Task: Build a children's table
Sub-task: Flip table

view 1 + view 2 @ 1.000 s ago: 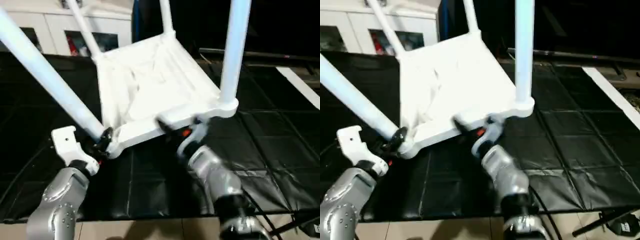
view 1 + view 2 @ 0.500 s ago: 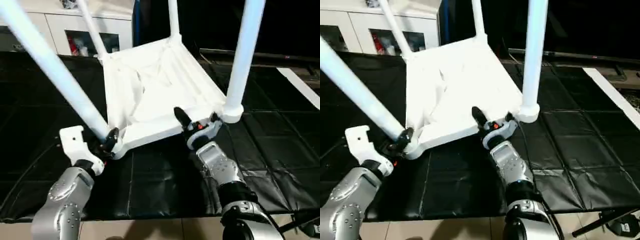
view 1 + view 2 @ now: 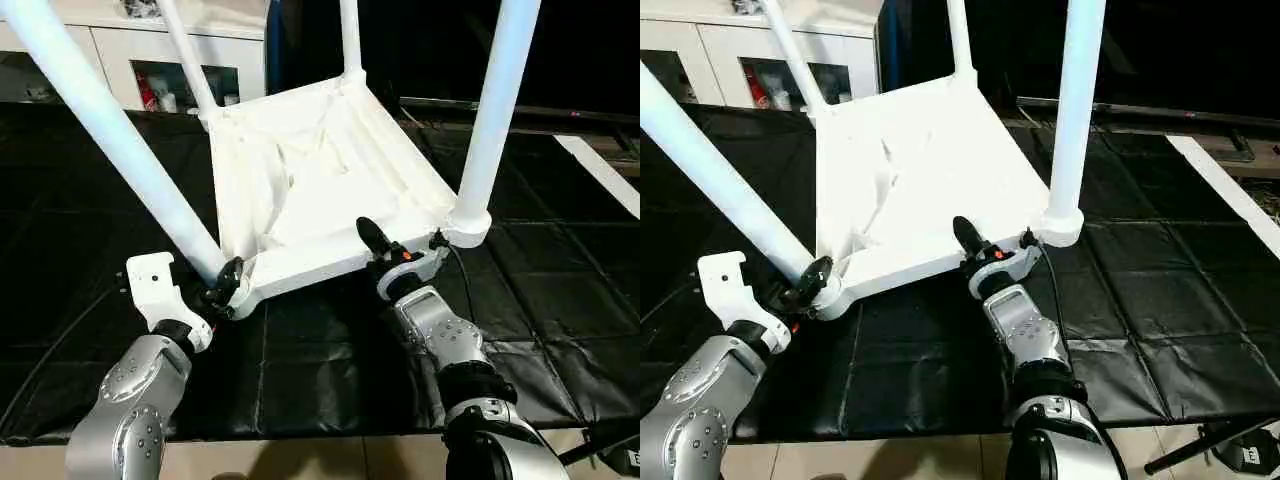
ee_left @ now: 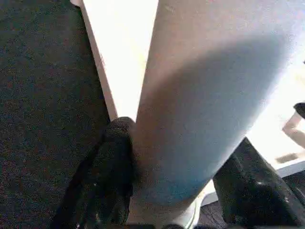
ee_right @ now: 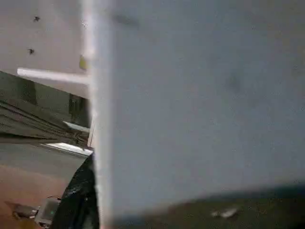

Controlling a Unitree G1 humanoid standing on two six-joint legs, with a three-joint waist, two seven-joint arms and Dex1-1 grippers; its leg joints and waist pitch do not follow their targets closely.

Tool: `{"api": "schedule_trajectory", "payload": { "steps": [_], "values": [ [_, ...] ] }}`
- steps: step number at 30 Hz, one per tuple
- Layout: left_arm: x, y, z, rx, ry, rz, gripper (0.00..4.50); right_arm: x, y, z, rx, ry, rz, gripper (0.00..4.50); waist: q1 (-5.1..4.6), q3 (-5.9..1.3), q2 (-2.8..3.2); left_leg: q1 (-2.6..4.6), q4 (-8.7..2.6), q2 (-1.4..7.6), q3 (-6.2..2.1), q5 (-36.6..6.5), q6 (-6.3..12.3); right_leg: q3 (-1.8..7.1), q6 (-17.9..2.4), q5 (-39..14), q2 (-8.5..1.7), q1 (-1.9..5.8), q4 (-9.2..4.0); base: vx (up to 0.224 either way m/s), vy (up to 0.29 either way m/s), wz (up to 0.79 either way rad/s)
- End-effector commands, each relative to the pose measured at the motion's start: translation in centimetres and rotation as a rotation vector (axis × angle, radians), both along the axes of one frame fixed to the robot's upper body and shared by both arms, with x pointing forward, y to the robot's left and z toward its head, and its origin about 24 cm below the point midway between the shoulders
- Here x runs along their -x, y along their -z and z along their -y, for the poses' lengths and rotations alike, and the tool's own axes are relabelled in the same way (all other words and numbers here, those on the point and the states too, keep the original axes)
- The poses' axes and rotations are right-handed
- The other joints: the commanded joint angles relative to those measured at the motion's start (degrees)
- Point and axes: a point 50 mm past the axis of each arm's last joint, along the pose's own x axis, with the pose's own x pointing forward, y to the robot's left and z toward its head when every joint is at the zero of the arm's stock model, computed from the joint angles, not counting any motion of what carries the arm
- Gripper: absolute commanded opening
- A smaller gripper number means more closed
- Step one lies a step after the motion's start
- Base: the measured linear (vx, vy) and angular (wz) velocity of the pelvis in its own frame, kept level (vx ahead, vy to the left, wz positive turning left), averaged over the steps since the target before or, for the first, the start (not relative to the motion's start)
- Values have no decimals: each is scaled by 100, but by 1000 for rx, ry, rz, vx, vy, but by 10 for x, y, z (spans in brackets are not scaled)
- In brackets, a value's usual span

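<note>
The left gripper (image 3: pixel 222 285) is closed around the base of the near-left leg (image 3: pixel 110 150). The upturned tabletop (image 3: pixel 320 185) lies on the black mat (image 3: pixel 560 300), four legs standing up. The right gripper (image 3: pixel 385 250) clamps its near rim.

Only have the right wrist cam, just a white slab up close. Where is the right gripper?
Observer: The right gripper is at the near rim of the tabletop, beside the near right leg.
Operator: Left side?
Observer: The left gripper is closed around the near left leg, low down by its corner socket.
Operator: All legs in?
Observer: Yes, the two far legs also stand in their sockets; the tabletop is underside up on the black mat.
</note>
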Motion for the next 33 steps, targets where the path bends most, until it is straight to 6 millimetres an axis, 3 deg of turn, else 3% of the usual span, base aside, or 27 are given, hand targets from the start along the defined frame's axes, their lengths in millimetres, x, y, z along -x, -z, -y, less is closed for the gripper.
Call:
{"api": "schedule_trajectory", "payload": {
  "steps": [1, 5, 8, 10, 11, 15, 16, 17, 19, 20, 24, 27, 33],
  "values": [
    [1, -2, 27, 73, 146, 18, 219, -10, -30, -34, -79, -58, 69, 202, -14, -299, 25, 50, -413, -33, 136, -619, -105, 112, -839, -5, -180, 213, -308, 0, 0, 0],
    [-1, -3, 27, 47, 136, 21, 219, -12, -31, -32, -77, -51, 72, 195, -19, -296, -5, 46, -413, -32, 141, -600, -96, 112, -830, -18, -179, 214, -313, 0, 0, 0],
    [0, -6, 28, 66, 158, 39, 219, -12, -33, -30, -74, -44, 78, 194, -15, -299, 12, 52, -413, -30, 139, -597, -102, 112, -823, -52, -181, 207, -310, 0, 0, 0],
    [5, -5, 22, 64, 185, 39, 289, -13, -34, -25, -54, -24, 83, 194, -8, -304, -18, 49, -406, -40, 140, -492, -83, 111, -814, 8, -182, 212, -298, 0, 0, 0],
    [8, -5, 19, 62, 207, 36, 289, -13, -35, -23, -43, -13, 85, 194, -13, -310, 16, 49, -402, -45, 141, -457, -90, 113, -822, 36, -181, 210, -289, 0, 0, 0],
    [20, -3, 11, 58, 279, 22, 325, -15, -39, -16, -15, 20, 96, 194, -43, -310, 38, 56, -395, -43, 143, -377, -122, 108, -871, 277, -157, 202, -268, 0, 0, 0],
    [20, -3, 11, 58, 279, 22, 333, -15, -39, -16, -15, 20, 96, 194, -53, -311, 15, 53, -390, -54, 146, -351, -118, 108, -863, 324, -146, 205, -263, 0, 0, 0],
    [34, 1, 3, 43, 356, -4, 335, -17, -43, -5, 53, 84, 105, 194, -52, -311, 36, 48, -388, -65, 148, -330, -109, 111, -848, 325, -144, 206, -260, 0, 0, 0],
    [40, 2, 1, 36, 386, -18, 344, -18, -44, 1, 92, 118, 107, 194, -66, -319, 26, 42, -384, -67, 155, -253, -120, 111, -828, 362, -138, 200, -253, 0, 0, 0],
    [46, 2, -2, 34, 423, -28, 371, -19, -47, 7, 139, 145, 122, 194, -93, -309, 14, 36, -386, -68, 162, -263, -112, 118, -800, 372, -120, 195, -250, 0, 0, 0],
    [56, -5, 0, 19, 530, -13, 399, -21, -60, 24, 274, 201, 190, 194, -66, -280, 32, 59, -397, -58, 177, -595, -166, 136, -728, 7, -117, 147, -277, 0, 0, 0],
    [57, -12, 5, 23, 579, 20, 424, -21, -70, 31, 383, 209, 250, 194, -73, -235, 36, 58, -445, -42, 176, -1113, -277, 152, -614, -684, -125, 108, -328, 0, 0, 0],
    [58, -21, 15, 15, 672, 51, 450, -22, -86, 48, 556, 341, 277, 194, -74, -234, 28, 72, -452, -47, 167, -1290, -380, 164, -413, -1003, -113, 64, -353, 0, 0, 0]
  ]
}}
